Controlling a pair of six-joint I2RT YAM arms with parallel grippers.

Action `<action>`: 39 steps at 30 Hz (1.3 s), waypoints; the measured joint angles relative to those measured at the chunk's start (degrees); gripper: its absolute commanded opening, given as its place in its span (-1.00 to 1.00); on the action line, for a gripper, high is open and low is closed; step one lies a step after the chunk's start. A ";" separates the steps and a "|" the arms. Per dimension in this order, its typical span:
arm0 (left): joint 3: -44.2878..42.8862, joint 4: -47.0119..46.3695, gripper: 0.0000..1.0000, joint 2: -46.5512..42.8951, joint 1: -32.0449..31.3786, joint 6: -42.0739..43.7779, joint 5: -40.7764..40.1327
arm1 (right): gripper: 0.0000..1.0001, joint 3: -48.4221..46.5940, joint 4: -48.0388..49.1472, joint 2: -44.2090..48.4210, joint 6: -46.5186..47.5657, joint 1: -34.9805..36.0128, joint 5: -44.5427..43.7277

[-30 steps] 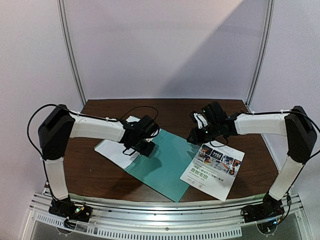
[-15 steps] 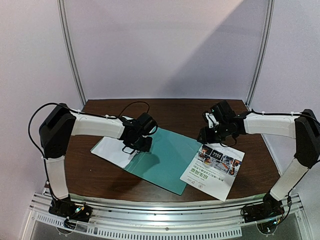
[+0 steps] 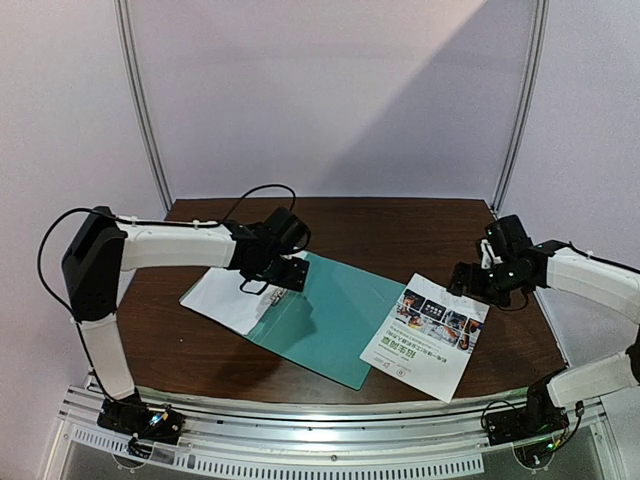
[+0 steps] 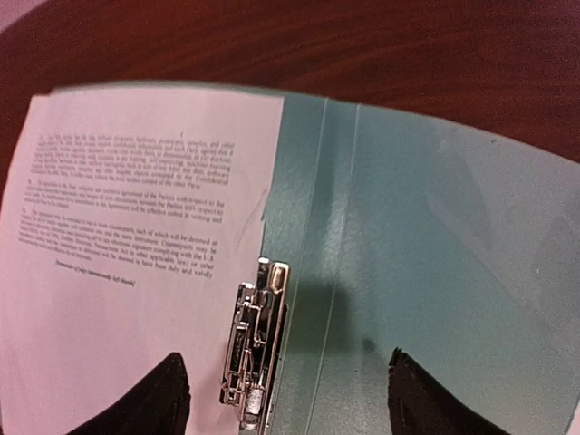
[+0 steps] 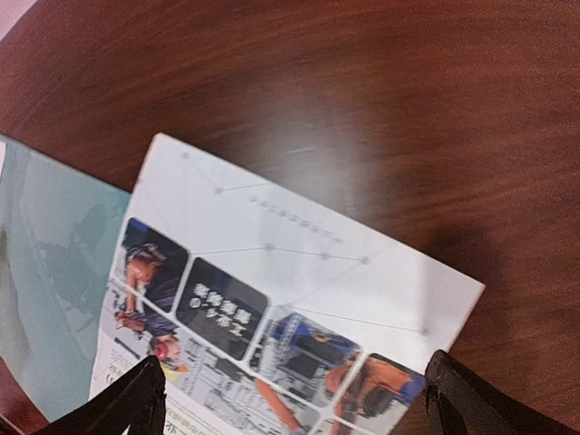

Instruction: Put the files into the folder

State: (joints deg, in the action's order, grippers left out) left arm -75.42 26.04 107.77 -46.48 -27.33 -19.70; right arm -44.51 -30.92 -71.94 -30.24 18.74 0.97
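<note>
Folder lies open; left pincer spread above its clip, right pincer spread above photo sheet.

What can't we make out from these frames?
Text sheet: print too small and blurred to read, left wrist view.
Clip: lower end cut off by the bottom edge, left wrist view.
Colour sheet: lower part cut off by the frame, right wrist view.
Folder: right edge hidden under the colour sheet, top view.

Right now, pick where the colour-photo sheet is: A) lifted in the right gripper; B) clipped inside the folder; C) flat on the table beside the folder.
C: the colour-photo sheet lies flat right of the folder, under the open right gripper, not gripped.
</note>
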 measured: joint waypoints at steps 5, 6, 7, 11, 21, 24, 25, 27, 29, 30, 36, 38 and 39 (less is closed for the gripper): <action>-3.10 -1.86 0.51 -3.69 -0.90 4.26 3.89 | 0.93 6.12 -0.28 5.51 -2.08 -8.44 4.02; -3.26 -3.04 0.49 -4.31 -1.22 5.16 6.38 | 0.91 7.41 -0.20 6.36 -2.60 -9.42 5.05; -3.30 -4.24 0.48 -4.68 -1.55 5.90 9.25 | 0.89 8.22 -0.17 6.82 -2.89 -9.88 5.84; -3.39 -9.66 0.48 -3.76 -2.78 7.48 23.06 | 0.77 11.74 1.01 7.41 -4.20 -10.60 9.55; -10.16 -17.64 0.48 10.43 -4.52 6.14 44.74 | 0.37 16.55 5.79 7.91 -5.97 -11.30 14.82; -12.76 -18.08 0.46 14.29 -4.52 4.70 47.80 | 0.26 17.35 7.15 8.00 -6.23 -11.32 15.61; -13.99 -18.10 0.44 15.72 -4.55 4.31 48.50 | 0.24 17.62 7.56 8.04 -6.32 -11.32 15.89; -17.25 -17.88 0.40 19.12 -4.55 3.30 49.88 | 0.21 18.05 8.33 8.09 -6.43 -11.32 16.28; -18.69 -17.68 0.38 20.65 -4.55 2.93 50.47 | 0.18 18.36 9.03 8.09 -6.54 -11.32 16.65; -19.89 -17.59 0.37 21.88 -4.57 2.54 50.97 | 0.18 18.49 9.33 8.09 -6.58 -11.32 16.85; -23.30 -16.79 0.32 26.60 -4.66 0.70 52.59 | 0.13 19.10 11.15 7.72 -6.54 -11.34 18.16; -24.24 -16.46 0.31 27.71 -4.72 0.22 52.78 | 0.12 19.28 11.93 7.39 -6.56 -11.34 18.71; -24.63 -16.24 0.31 27.85 -4.76 -0.04 52.74 | 0.12 19.37 12.28 7.30 -6.56 -11.34 18.93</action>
State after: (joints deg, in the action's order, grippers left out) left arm -100.05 9.80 135.61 -51.24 -27.38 33.04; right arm -25.15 -18.63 -64.64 -36.80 7.40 19.90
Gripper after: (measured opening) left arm 0.658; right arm 0.564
